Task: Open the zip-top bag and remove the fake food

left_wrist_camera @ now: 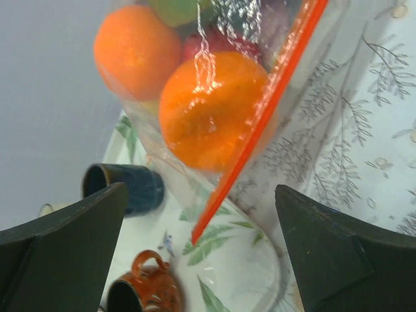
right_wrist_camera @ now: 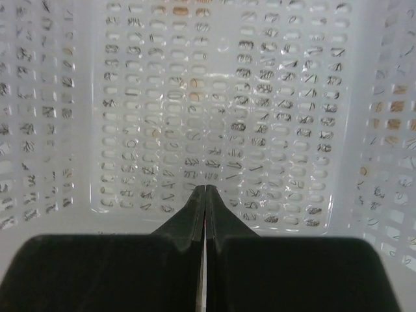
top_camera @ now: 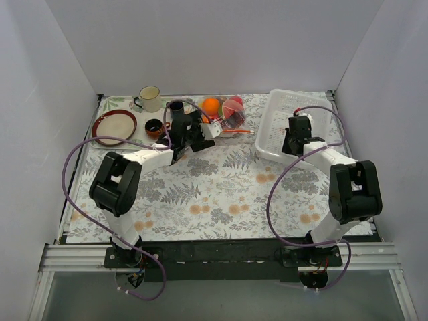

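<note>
Limp, slick bag (left_wrist_camera: 207, 62): the wide-open left pincer (left_wrist_camera: 198, 195) should pinch its stiffer zip strip (left_wrist_camera: 260, 117); the right pincer (right_wrist_camera: 205, 195) is closed.

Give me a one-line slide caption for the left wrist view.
Open left gripper faces the zip-top bag of fake food, a blue mug and a brown mug beside it.

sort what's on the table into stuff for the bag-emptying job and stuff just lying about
For the job:
zip-top bag
fake food inside it
left end effector, open by the bag

Lying about:
white basket
cream mug
dark blue mug
brown mug
red-brown plate
</note>
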You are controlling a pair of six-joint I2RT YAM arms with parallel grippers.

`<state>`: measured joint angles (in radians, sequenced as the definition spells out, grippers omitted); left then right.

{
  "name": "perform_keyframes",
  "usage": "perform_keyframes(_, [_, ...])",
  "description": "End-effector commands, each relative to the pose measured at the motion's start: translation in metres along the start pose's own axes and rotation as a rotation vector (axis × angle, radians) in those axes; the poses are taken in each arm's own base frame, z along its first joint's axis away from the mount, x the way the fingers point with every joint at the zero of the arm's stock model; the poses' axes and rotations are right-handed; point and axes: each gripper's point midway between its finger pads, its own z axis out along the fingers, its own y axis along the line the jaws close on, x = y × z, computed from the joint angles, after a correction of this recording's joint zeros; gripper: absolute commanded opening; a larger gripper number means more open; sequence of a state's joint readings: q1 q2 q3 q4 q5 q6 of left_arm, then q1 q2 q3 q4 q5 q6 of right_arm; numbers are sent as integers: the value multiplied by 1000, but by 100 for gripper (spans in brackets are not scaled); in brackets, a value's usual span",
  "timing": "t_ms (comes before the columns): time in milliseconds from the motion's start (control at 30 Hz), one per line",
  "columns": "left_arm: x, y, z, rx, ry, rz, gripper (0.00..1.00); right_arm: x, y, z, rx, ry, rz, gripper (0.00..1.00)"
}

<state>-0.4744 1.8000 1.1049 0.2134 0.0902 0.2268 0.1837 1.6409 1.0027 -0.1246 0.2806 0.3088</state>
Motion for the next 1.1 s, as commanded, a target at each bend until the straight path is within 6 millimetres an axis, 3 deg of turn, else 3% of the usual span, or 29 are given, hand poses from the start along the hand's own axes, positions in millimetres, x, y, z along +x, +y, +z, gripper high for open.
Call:
perform_keyframes(0, [-17,21,7,-175,-70,162,98,20,7,-9,-61,22,21,1])
perform_keyframes(167, [-20,23,18,-206,-71,237,98,48,-2,-25,-70,41,28,1])
perform_keyframes(333, [-26,18,28,-204,-82,286,98,68,4,-44,-131,74,64,1])
perform_keyframes(400, [-31,20,29,-216,-98,293,98,86,4,-49,-147,106,62,1])
perform_keyframes(467, [-38,26,30,-242,-116,295,96,92,9,-60,-174,95,57,1])
perform_keyframes(500, [-42,28,31,-251,-125,298,93,107,7,-63,-173,119,56,1])
perform_keyframes(533, [-43,27,33,-255,-128,296,88,108,10,-70,-193,105,57,1])
perform_keyframes(633, [-52,29,33,-293,-157,316,62,126,7,-80,-214,111,73,1])
perform_keyframes(667, [-55,32,32,-311,-167,323,40,127,7,-82,-223,105,79,1])
perform_keyframes(700, [-58,31,34,-316,-166,339,32,125,8,-86,-235,90,87,1])
perform_keyframes(800, [-54,28,42,-314,-134,359,21,130,5,-89,-233,88,90,1])
perform_keyframes(900, [-55,29,46,-315,-127,360,0,126,7,-93,-246,84,82,1])
perform_keyframes(1067, [-67,42,43,-324,-122,347,0,133,21,-104,-313,101,54,1])
